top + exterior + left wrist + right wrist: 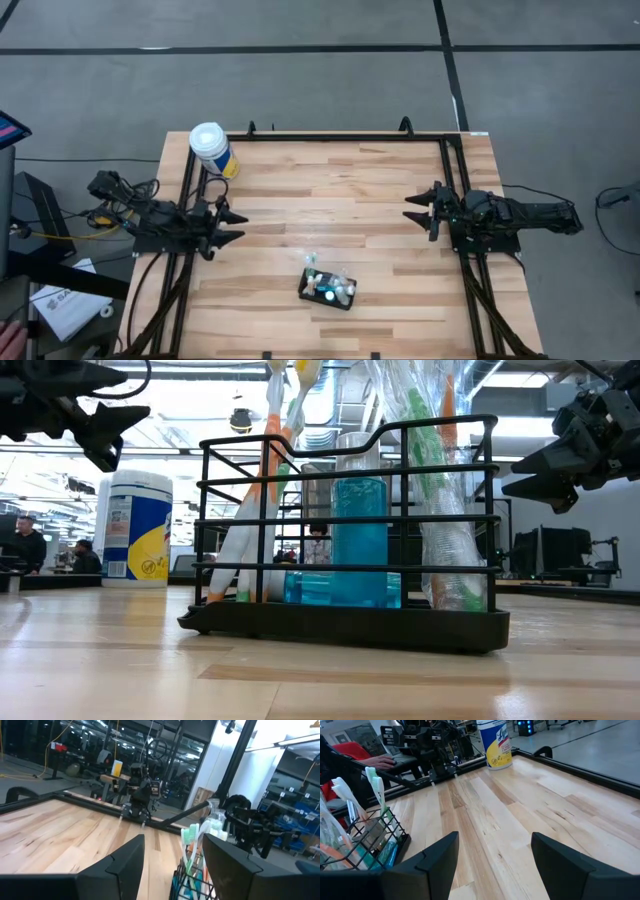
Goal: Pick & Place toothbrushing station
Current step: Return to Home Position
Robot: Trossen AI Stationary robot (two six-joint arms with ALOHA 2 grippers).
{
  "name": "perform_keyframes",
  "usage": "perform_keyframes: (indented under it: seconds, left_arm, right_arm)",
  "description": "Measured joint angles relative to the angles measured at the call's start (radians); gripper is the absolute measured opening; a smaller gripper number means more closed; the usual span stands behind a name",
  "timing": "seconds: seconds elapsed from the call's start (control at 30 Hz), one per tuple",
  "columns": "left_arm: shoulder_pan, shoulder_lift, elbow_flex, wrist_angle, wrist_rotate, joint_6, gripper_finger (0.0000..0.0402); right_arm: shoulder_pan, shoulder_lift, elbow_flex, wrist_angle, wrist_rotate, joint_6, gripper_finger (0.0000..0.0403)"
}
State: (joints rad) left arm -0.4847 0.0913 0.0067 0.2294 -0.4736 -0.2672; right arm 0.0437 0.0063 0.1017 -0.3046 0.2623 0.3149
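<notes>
The toothbrushing station [328, 287] is a small black wire holder with toothbrushes and a blue bottle in it. It stands upright on its base [345, 625] on the wooden table, in the middle near the front edge. My left gripper [242, 225] hovers open at the table's left side, above and well apart from the station [192, 870]. At the right side my right gripper [408, 211] is open and just as far from the station [365, 840]. Both grippers point toward the table's middle with nothing between their fingers.
A white-lidded canister [212, 150] with a blue and yellow label stands at the table's far left corner. A black rail frame [330, 137] runs along the table's edges. Bare wood [330, 200] lies between the two grippers. A person's hand [10, 335] shows beyond the table's left.
</notes>
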Motion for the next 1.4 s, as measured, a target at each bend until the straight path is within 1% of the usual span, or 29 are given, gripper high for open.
perform_keyframes:
  seconds: [0.7, 1.03, 1.4]
  left_arm:
    - [0.0, 0.146, 0.0, 0.007, 0.0, 0.0, 0.0195]
    - [0.0, 0.18, 0.0, 0.014, 0.0, 0.0, 0.0195]
    - [0.0, 0.185, 0.0, 0.02, 0.0, 0.0, 0.0195]
  right_arm:
    - [0.0, 0.0, 0.0, 0.0, 0.0, 0.0, 0.024]
    - [0.0, 0.0, 0.0, 0.0, 0.0, 0.0, 0.024]
    - [0.0, 0.0, 0.0, 0.0, 0.0, 0.0, 0.024]
